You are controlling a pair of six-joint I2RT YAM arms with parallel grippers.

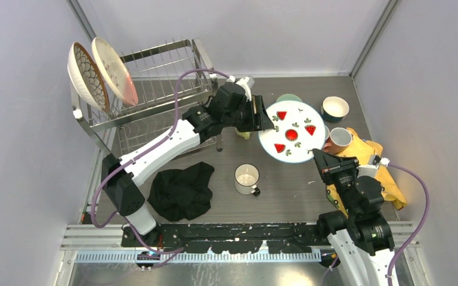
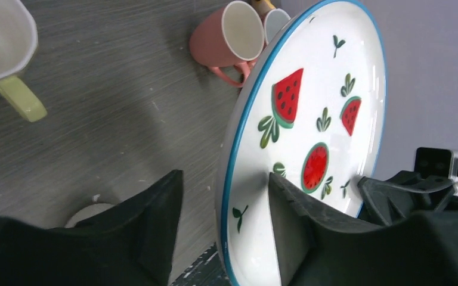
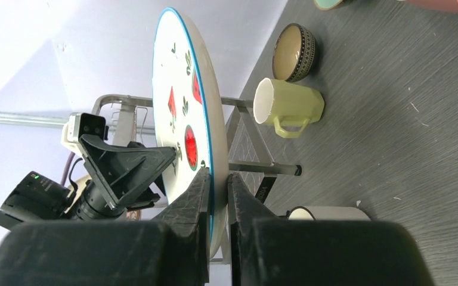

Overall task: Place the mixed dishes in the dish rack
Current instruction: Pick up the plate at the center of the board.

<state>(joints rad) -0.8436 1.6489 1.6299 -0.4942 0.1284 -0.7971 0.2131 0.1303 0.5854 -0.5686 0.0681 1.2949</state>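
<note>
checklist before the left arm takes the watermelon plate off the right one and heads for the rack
1. right gripper clamped on the watermelon plate rim: ok
2. left gripper straddling the rim: ok
3. left gripper shut on the plate: not ok, gap shows behind the plate
4. plate apart from the yellow mug: ok
5. dish rack has free prongs beside the racked plates: ok

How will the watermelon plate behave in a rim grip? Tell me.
Probably stiff and breakable: the watermelon plate looks like glazed ceramic. Likely slippery: its face is glossy, and the right pincer pinches only the thin rim. It may pivot, since most of the plate extends beyond that pinch.
</note>
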